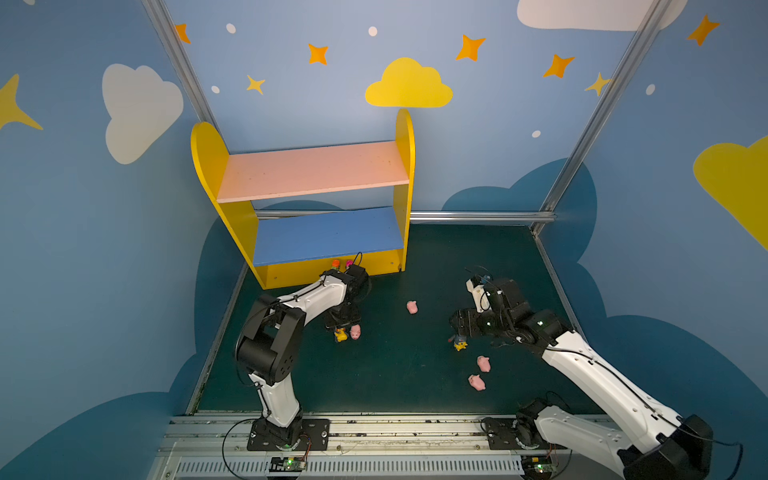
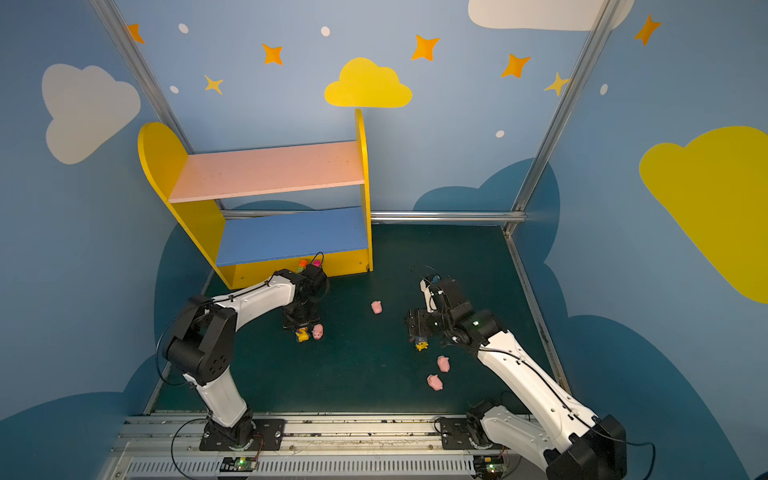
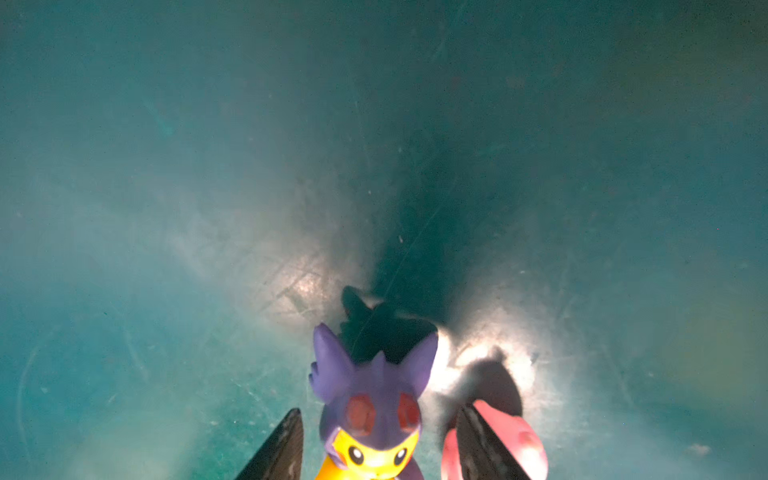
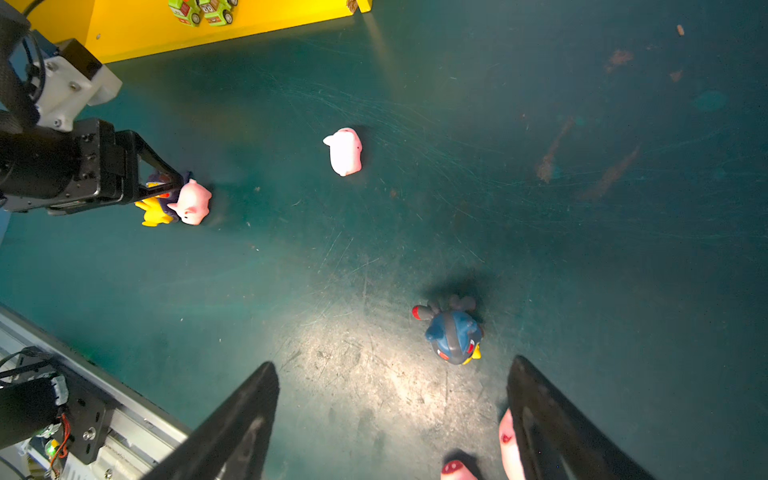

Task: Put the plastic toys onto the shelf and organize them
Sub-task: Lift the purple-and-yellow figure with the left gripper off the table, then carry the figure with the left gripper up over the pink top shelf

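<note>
**both top views.** the shelf stands at the back of the green mat, and every toy seen except two cars lies on the mat in front of it. an orange-topped car and a pink-topped car sit on the shelf's low yellow base. here only their coloured tops show, behind the left arm's wrist. a purple figure and a pig lie side by side, further out from the base than the cars. a second pig lies off the shelf's right corner. a blue figure, a third pig and a fourth pig lie well out from the shelf, to its right.

**right wrist view.** this view alone shows the cars' green bodies and wheels. the right gripper is spread wide and holds nothing. the blue figure lies just ahead of its fingertips, nearer one finger and untouched.

**left wrist view.** this view alone shows the left gripper straddling the purple figure. its jaws are part open, with a gap on each side of the figure. one finger stands between the figure and the pig.

**arm pose.**
- left arm: the elbow is raised, the forearm slopes toward the shelf, and the wrist bends down so the gripper points at the mat.
- right arm: it is bent sharply at the elbow, out to the right of its base, and the forearm reaches back in to the left, with the wrist folded and the gripper pointing down over the blue figure.
</note>
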You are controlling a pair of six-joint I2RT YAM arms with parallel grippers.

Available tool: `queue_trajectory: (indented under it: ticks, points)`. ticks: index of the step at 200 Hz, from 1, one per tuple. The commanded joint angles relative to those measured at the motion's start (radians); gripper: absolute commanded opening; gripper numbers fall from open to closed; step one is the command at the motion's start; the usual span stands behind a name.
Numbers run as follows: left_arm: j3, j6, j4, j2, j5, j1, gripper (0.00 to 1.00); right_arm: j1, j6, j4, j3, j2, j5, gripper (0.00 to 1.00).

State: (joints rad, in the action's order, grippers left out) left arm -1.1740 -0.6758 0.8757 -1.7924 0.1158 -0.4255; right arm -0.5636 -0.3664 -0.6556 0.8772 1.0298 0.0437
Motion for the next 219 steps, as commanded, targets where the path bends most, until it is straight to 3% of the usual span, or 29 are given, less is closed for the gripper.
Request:
queue_trajectory:
  ticks: [1,60,98,124,219]
  points:
    - [0.005,0.002,0.016,-0.015,-0.009,0.005,0.57,0.013,-0.002,-0.002,-0.01,-0.02,-0.011,0.85]
    - [-0.005,0.006,-0.009,-0.073,-0.018,0.007,0.49,0.037,0.004,-0.009,-0.012,-0.03,-0.002,0.85]
    - [-0.016,0.021,-0.006,-0.093,-0.022,0.008,0.33,0.044,0.004,-0.021,-0.004,-0.03,-0.005,0.85]
    - [-0.016,0.028,-0.004,-0.066,-0.005,0.008,0.28,0.046,0.001,-0.025,0.004,-0.03,0.002,0.85]
    - [0.051,0.083,-0.096,0.377,0.26,-0.02,0.26,0.038,0.007,-0.055,0.052,-0.057,0.046,0.85]
